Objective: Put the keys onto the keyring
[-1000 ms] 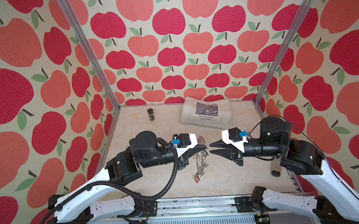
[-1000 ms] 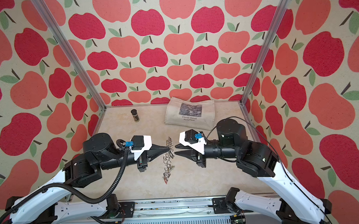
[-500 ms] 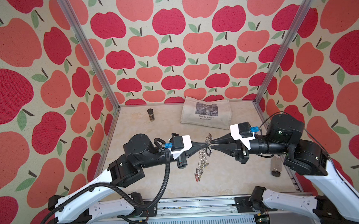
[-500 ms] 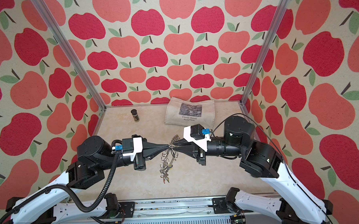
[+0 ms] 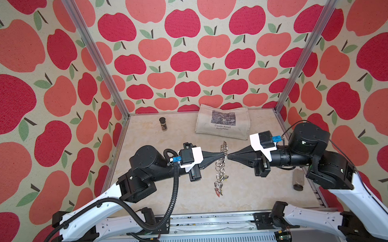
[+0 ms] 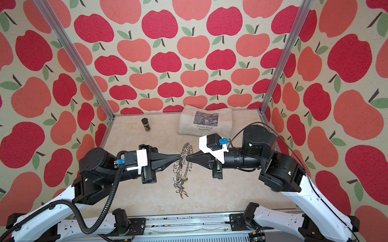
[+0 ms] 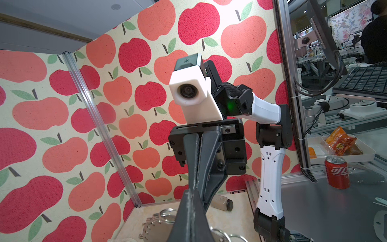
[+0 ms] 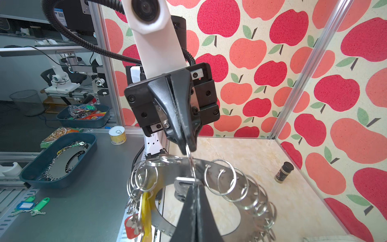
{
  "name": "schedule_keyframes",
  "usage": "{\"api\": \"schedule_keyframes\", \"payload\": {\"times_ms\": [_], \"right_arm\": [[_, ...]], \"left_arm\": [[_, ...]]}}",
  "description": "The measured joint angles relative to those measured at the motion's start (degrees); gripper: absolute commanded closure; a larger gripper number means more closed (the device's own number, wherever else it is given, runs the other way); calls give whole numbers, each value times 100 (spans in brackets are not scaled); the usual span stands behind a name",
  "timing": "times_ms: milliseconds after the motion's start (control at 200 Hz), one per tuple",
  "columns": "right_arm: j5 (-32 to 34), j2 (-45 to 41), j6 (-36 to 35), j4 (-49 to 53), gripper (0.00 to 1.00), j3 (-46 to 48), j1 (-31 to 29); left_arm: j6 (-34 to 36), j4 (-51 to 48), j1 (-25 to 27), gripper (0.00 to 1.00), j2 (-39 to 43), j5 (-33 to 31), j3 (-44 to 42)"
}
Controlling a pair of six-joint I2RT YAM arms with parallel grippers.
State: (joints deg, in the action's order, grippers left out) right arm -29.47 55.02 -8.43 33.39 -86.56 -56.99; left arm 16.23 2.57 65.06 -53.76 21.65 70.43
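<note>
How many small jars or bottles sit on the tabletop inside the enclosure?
2. A dark-capped spice jar stands at the back, left of the canvas bag; a pale bottle lies on its side beside the right arm. The arms could hide more.

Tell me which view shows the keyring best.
The right wrist view: the keyring faces the camera, central hole and rim rings plain. Both top views show the keyring nearly edge-on. The left wrist view catches only a bit of it.
</note>
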Motion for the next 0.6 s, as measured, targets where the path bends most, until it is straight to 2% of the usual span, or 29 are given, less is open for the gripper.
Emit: {"api": "schedule_keyframes", "payload": {"times_ms": [600], "right_arm": [[-308, 129, 463, -813, 97, 343, 11]], "left_arm": [[-55, 400, -125, 100, -66, 245, -66]]}}
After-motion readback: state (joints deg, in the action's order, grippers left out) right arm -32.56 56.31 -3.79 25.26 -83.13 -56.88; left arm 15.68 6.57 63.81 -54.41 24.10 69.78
